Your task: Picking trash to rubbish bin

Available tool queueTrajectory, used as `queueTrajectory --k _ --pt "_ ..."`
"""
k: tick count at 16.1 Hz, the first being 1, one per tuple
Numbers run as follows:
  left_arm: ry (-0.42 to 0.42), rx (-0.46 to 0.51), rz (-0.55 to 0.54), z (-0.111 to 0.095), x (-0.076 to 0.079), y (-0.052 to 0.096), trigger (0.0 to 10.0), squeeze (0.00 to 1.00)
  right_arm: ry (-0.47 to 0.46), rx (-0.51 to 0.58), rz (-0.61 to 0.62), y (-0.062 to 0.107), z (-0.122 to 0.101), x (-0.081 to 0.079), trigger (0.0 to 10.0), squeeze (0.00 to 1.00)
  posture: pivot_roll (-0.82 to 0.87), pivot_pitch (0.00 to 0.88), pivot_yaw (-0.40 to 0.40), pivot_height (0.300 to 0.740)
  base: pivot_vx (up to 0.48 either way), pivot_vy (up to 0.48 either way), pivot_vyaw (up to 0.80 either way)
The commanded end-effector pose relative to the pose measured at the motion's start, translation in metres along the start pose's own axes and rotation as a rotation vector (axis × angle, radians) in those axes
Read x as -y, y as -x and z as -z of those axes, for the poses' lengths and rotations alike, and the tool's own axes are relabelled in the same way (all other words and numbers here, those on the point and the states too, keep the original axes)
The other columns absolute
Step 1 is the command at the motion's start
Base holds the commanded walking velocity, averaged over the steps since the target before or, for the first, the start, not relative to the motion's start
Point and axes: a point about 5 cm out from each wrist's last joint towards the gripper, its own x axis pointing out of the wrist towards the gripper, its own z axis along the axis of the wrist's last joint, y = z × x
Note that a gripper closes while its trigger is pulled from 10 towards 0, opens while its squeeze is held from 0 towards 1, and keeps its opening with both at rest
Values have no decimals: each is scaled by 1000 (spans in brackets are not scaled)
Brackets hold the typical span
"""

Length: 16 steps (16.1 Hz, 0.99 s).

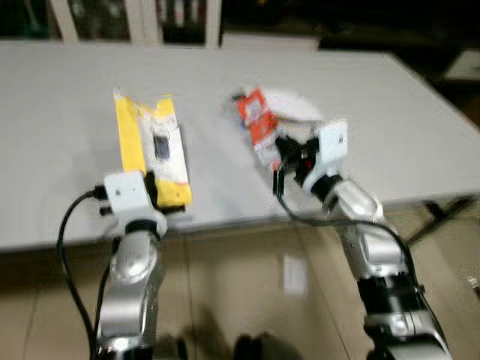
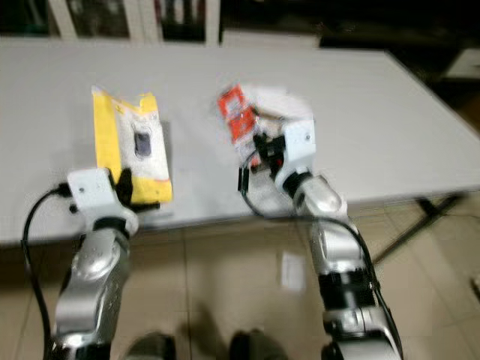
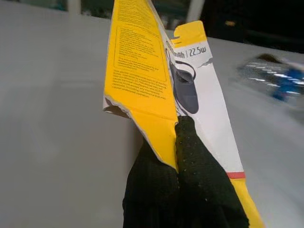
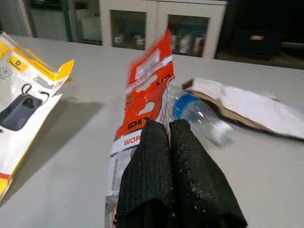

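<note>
The left gripper (image 3: 176, 156) has its two black fingers pressed tight on the yellow packet (image 1: 154, 146), pinching the packet's near end at the front edge of the grey desk (image 1: 67, 135). The right gripper (image 4: 169, 142) has its fingers squeezed together on the red wrapper (image 4: 145, 102), which is held above the desk, also near the front edge. Just behind it lie a plastic bottle (image 4: 197, 114) and a flat white card (image 4: 251, 109).

Silver arms, white wrist blocks, looping black cables, dotted black pincer fingers (image 4: 156, 161).
</note>
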Motion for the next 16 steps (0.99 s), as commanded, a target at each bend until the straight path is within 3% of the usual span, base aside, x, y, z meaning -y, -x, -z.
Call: queueTrajectory --k 1,7,11,16 --pt "-3 -7 12 0 2 -1 10000 0 -3 5 22 2 -2 3 10000 0 -67 71 -123 740 -375 0 0" --pt "-8 -17 11 1 0 -1 10000 0 -21 12 22 -2 -1 -2 10000 0 -41 72 -112 740 -326 0 0" --pt "-10 -40 37 2 -7 -3 10000 0 -39 22 17 -8 -2 -9 10000 0 -39 88 -76 740 0 0 0" --pt "-32 -52 83 -3 -9 -9 10000 0 -76 52 83 -8 -1 -6 10000 0 -13 107 -13 740 0 0 0"
